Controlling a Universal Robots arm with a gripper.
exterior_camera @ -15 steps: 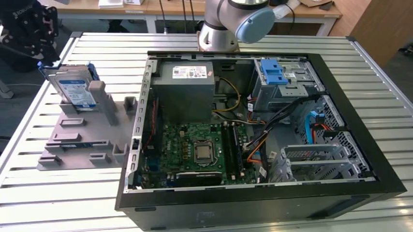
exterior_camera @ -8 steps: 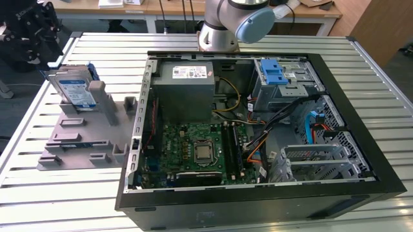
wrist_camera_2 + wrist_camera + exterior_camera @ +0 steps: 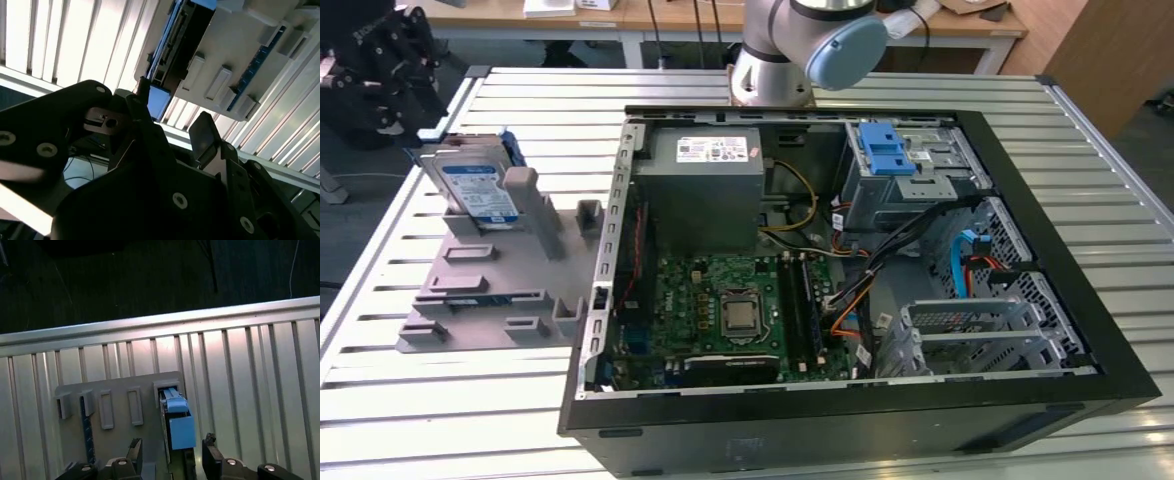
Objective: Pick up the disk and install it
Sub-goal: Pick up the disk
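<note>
In the exterior view, the flat rectangular metal disk point(image 3: 474, 185), with its white-and-blue label and blue plastic rails, stood on edge in a slot at the far end of a grey moulded plastic holder point(image 3: 494, 290). The holder lay on a slatted silver metal table point(image 3: 440, 420), at the exterior view's left of a large black open computer case point(image 3: 854, 430). The black gripper point(image 3: 394, 90) hung just beyond the disk, at the far corner on the exterior view's left, well apart from the case. The grey arm point(image 3: 774, 60) with its pale blue joint cap rose from the table's far edge. In the second wrist view, the gripper point(image 3: 172, 112) held its two black fingers point(image 3: 150, 130) apart. The disk point(image 3: 175, 45) showed its dark edge and a blue rail end past the gap between them, seated in the grey holder point(image 3: 235, 50). In the first wrist view, the gripper point(image 3: 172, 452) had its jaws spread. One fingertip sat on each side of the disk point(image 3: 180, 425), near its blue end but not closed on it, and the disk stood in the end slot of the holder point(image 3: 115, 390) on the table point(image 3: 250, 390).
</note>
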